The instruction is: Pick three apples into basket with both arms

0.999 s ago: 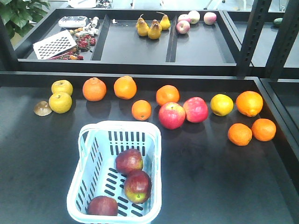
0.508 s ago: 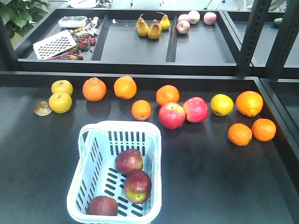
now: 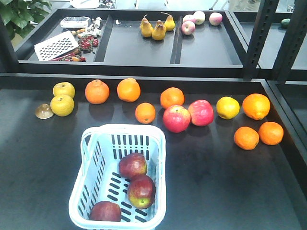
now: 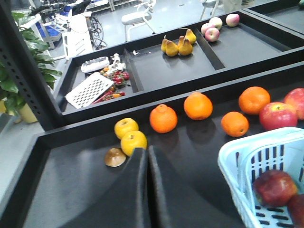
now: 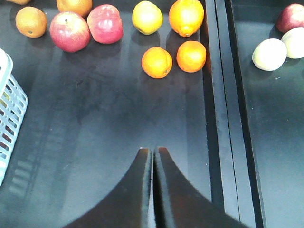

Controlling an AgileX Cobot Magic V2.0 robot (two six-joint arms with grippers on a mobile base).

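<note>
While three apples [image 3: 133,165] sit in the basket [image 3: 81,187], both tools [image 4: 147,156] [image 5: 153,156] hang pinched together, holding nothing.

3 dark red apples [image 3: 133,165] in 1 basket [image 3: 158,143]. On the worktop [image 3: 216,182]: 2 pink-red apples [image 3: 176,118]; 7 oranges [image 3: 97,91], 3 of them at 3 o'clock; 3 yellow fruits [image 3: 62,105], 2 at 9 o'clock. Back trays at 12 o'clock: pears [image 3: 157,28], 4 pale apples [image 3: 198,17], 1 grater [image 3: 56,45].
</note>
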